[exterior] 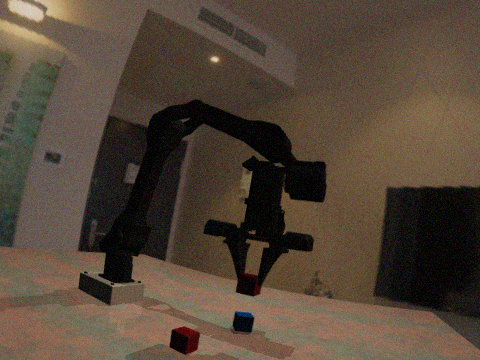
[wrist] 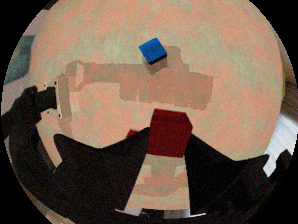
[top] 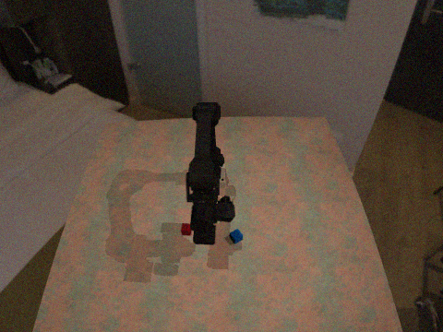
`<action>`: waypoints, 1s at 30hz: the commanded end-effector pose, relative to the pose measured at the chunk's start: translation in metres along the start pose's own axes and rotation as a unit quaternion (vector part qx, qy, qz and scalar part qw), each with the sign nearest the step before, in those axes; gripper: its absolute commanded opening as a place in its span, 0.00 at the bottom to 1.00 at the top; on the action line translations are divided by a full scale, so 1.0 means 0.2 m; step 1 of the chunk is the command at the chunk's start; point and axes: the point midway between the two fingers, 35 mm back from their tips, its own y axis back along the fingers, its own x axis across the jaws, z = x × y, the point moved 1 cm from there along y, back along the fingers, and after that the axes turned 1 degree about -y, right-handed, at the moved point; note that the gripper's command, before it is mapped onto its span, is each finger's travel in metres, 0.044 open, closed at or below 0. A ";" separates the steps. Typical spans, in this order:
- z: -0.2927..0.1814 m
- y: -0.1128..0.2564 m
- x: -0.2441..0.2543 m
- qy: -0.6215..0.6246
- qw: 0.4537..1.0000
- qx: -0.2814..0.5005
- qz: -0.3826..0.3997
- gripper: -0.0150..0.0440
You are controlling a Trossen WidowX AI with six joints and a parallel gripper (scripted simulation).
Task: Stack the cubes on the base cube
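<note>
My gripper (exterior: 249,282) (wrist: 168,134) points down and is shut on a red cube (exterior: 247,285) (wrist: 169,142), held above the table. In the top view the arm hides the held cube and the fingertips. The other red cube (top: 185,229) (exterior: 184,340) sits on the table; in the wrist view only a small part of this red cube (wrist: 132,133) shows behind a finger. The blue cube (top: 236,236) (exterior: 243,322) (wrist: 153,51) stands on the table, apart from both red cubes, with nothing on top of it.
The arm's pale base block (exterior: 111,289) stands on the patterned table (top: 286,207) (exterior: 60,320). The arm reaches out over the table from it, and its shadow falls around the cubes. A wall (top: 286,69) stands beyond the table's far edge.
</note>
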 end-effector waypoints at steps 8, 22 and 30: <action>0.16 -0.07 0.06 -0.029 1.000 -0.003 0.002 0.43; 0.34 -0.17 0.16 -0.069 0.998 -0.005 0.004 0.43; 0.38 -0.20 0.19 -0.079 0.997 -0.005 0.004 0.43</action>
